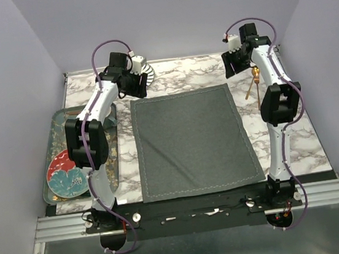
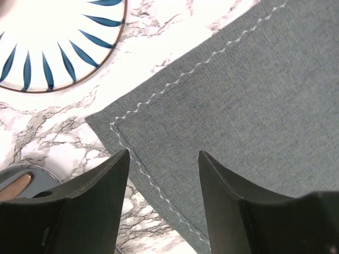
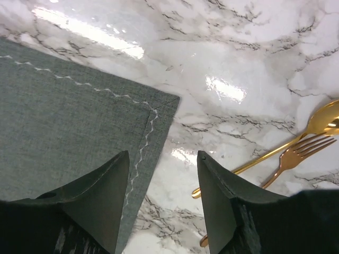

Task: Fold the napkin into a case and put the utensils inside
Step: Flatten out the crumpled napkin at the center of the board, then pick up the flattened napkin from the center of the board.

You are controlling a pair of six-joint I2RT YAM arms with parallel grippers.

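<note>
Dark grey square cloth napkin (image 1: 189,140) lies flat and unfolded on the white marble tabletop (image 1: 295,142). The left hand (image 2: 164,156) hangs open over its far left corner and the right hand (image 3: 163,154) hangs open over its far right corner, both empty. Two slim gold metal utensils (image 3: 299,149), a fork and a spoon, lie just right of the cloth.

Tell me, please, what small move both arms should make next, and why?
The napkin lies flat, unfolded. The left gripper and the right gripper hang open at its two far corners, holding nothing. So I would probably lower both onto those corners and close, to start the first fold.
</note>
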